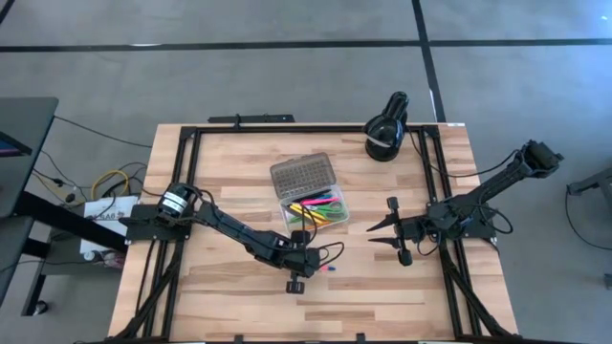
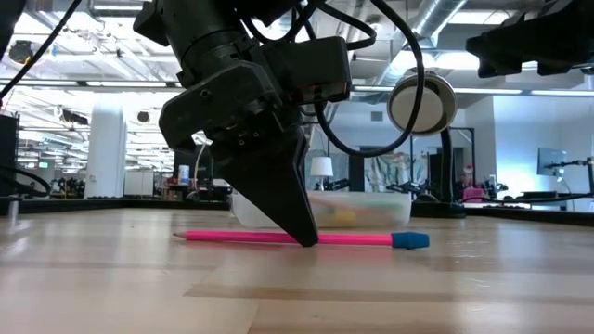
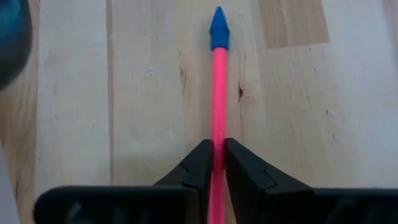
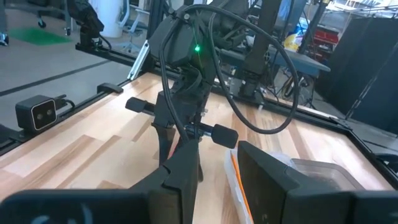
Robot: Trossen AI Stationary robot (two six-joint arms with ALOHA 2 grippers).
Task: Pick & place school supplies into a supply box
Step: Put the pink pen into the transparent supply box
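A pink pencil with a blue cap lies flat on the wooden table, near the front of the supply box. The supply box stands open, its grey dotted lid folded back. Green, pink, yellow and orange pens lie in its clear tray. My left gripper has come down on the pencil and is shut on it. My right gripper hovers open to the right of the box, pointing at it and touching nothing. No scissors show. My left gripper pinches the pink pencil's shaft near its middle between its two fingers. It comes from above, pointing down, with one finger on either side of the shaft. The pencil lies level on the table along its whole length.
A black round lamp-like object stands at the table's far edge, right of the box. Black frame rails run along the table's sides. Bare wood lies near the front edge. My left arm's cables loop above the pencil.
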